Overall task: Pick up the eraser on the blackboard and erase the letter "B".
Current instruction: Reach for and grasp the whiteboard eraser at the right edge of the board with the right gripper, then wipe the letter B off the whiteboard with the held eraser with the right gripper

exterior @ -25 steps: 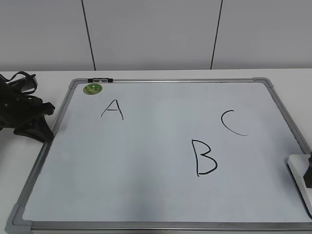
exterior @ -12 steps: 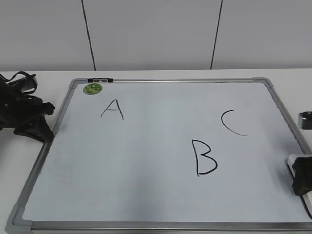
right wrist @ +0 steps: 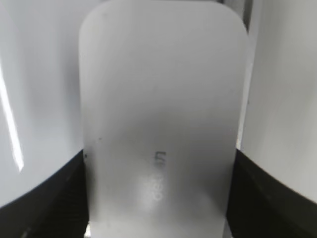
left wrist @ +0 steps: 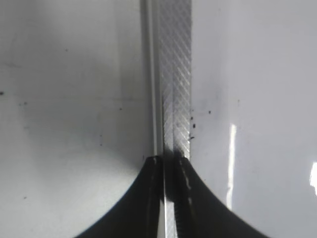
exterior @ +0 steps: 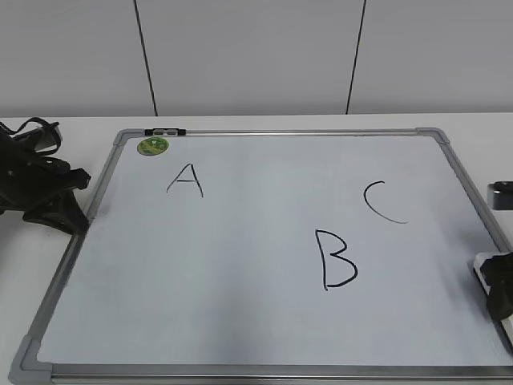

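At the left edge of the tabletop the left gripper [exterior: 50,200] rests beside the blackboard [exterior: 264,373]; its wrist view shows the dark fingers drawn together, with nothing between them, over the grey frame rail. It holds the board steady, by the look of it.

Across the board from left to right stand the green sticker [exterior: 152,145] near the far left corner, the black "A" [exterior: 185,180], the letter "B" [exterior: 333,258] toward the near right, and the "C" [exterior: 384,203] beyond it. All three letters are whole; no stroke of the "B" is smudged, so the erasing is not yet begun.

At the right edge of the tabletop the eraser [exterior: 482,269] lies at the board's frame, well apart from the "B". The right gripper [exterior: 502,295] is upon it: in the right wrist view the white block [right wrist: 161,124] fills the space between the two dark fingers, which flank its long sides (whether they press it firmly or merely straddle it I cannot tell). I judge the pick-up is in hand; carrying it to the "B" and wiping remain.
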`<control>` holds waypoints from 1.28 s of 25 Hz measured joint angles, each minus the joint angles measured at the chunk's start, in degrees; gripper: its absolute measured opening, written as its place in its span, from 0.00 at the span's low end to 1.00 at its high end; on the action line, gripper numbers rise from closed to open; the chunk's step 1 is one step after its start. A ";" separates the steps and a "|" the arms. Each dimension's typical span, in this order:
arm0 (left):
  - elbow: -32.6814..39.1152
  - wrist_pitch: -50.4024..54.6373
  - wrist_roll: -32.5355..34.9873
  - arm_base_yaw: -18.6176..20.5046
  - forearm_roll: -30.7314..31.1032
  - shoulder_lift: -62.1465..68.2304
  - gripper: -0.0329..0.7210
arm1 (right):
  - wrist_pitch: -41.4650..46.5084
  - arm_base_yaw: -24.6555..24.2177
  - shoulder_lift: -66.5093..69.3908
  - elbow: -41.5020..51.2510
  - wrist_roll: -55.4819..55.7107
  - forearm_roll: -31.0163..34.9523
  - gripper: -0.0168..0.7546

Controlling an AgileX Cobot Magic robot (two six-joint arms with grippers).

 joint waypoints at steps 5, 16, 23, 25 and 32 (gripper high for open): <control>0.00 0.00 0.00 0.00 0.00 0.00 0.09 | 6.14 0.00 0.00 -4.08 0.00 0.00 0.72; 0.00 0.00 0.00 0.00 0.00 0.00 0.09 | 14.95 6.26 0.00 -14.38 -2.87 4.05 0.72; 0.00 0.00 0.00 0.00 0.00 0.00 0.09 | 13.35 18.42 0.85 -22.42 -3.18 4.89 0.72; 0.00 0.00 0.00 0.00 0.00 0.00 0.09 | 13.26 20.51 2.49 -24.59 -3.18 5.00 0.72; 0.00 0.00 0.00 0.00 -0.09 0.00 0.09 | 15.38 22.70 12.89 -32.44 -3.93 4.77 0.72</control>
